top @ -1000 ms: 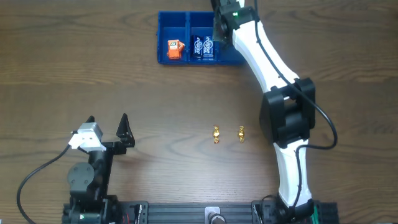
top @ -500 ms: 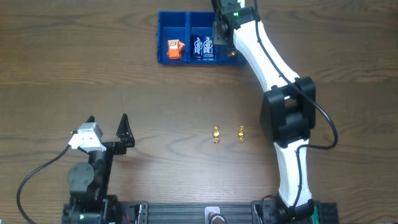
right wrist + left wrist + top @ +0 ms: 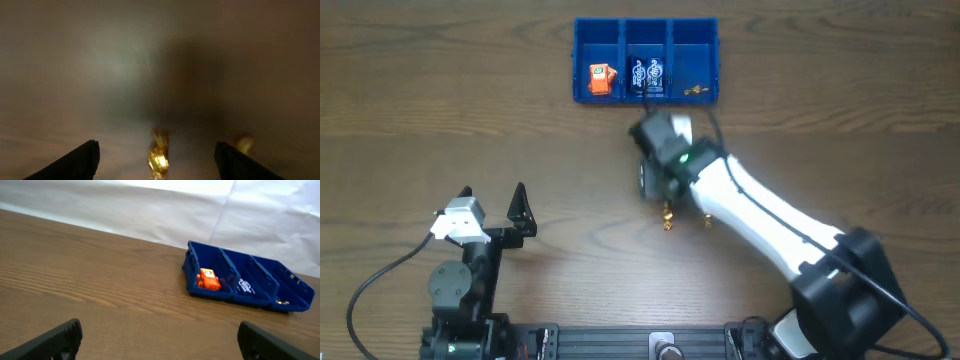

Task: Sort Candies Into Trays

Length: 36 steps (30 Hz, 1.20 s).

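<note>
The blue three-compartment tray [image 3: 645, 25] stands at the far middle of the table. It holds an orange candy [image 3: 602, 80] in its left bin, blue candies [image 3: 648, 77] in the middle one and a gold candy [image 3: 695, 91] in the right one. Two gold candies [image 3: 667, 215] [image 3: 708, 221] lie on the bare wood at the centre. My right gripper [image 3: 655, 182] hangs open above them; in its wrist view one gold candy [image 3: 159, 157] sits between the fingers [image 3: 75, 160], the other gold candy [image 3: 243, 144] off to the side. My left gripper [image 3: 492, 195] is open and empty at the near left.
In the left wrist view the tray [image 3: 192, 272] appears far ahead with the orange candy [image 3: 208, 278] in its nearest bin. A white sheet backs the table's far edge. Bare wood lies between the left gripper and the tray.
The right arm has swung back from over the tray's right bin to above the two gold candies at the centre. A gold candy now lies in that right bin. The left arm has not moved.
</note>
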{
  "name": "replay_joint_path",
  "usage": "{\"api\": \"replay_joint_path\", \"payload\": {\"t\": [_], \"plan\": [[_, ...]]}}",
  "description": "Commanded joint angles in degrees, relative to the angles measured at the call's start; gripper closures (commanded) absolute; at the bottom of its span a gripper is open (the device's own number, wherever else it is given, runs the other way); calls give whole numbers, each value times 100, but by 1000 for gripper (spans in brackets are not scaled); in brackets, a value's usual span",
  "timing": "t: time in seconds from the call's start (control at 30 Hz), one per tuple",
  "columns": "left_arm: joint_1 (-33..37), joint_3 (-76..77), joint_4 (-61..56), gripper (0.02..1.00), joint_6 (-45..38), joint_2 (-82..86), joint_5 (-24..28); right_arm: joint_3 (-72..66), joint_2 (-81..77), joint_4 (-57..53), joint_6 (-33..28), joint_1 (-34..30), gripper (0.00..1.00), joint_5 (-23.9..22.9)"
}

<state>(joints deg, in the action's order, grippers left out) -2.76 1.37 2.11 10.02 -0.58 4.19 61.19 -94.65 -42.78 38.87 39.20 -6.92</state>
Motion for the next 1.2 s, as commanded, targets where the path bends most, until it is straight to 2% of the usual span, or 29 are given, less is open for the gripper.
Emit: {"api": "replay_joint_path", "payload": {"t": [0.03,0.37,0.43,0.5,0.57,0.63,1.0,1.13,1.2], "plan": [[22,-109,197,20,-83,33,94,-533,-74,317,671,195,246,258],[24,-109,197,23,-83,33,94,-553,-634,560,767,199,279,260],[22,-109,197,20,-83,33,94,-553,-680,586,787,201,318,262],[22,-109,197,20,-83,33,94,-553,-695,610,787,223,413,267],[22,-109,197,20,-83,33,94,-553,-702,634,787,260,630,267],[22,-109,197,23,-83,33,94,-553,-706,640,787,286,733,262],[22,-109,197,23,-83,33,94,-260,-498,323,887,297,794,131],[22,-109,195,20,-83,33,94,623,-142,-651,533,170,796,-538],[22,-109,197,20,-83,33,94,1585,-166,-1322,129,-179,805,-938]]}}
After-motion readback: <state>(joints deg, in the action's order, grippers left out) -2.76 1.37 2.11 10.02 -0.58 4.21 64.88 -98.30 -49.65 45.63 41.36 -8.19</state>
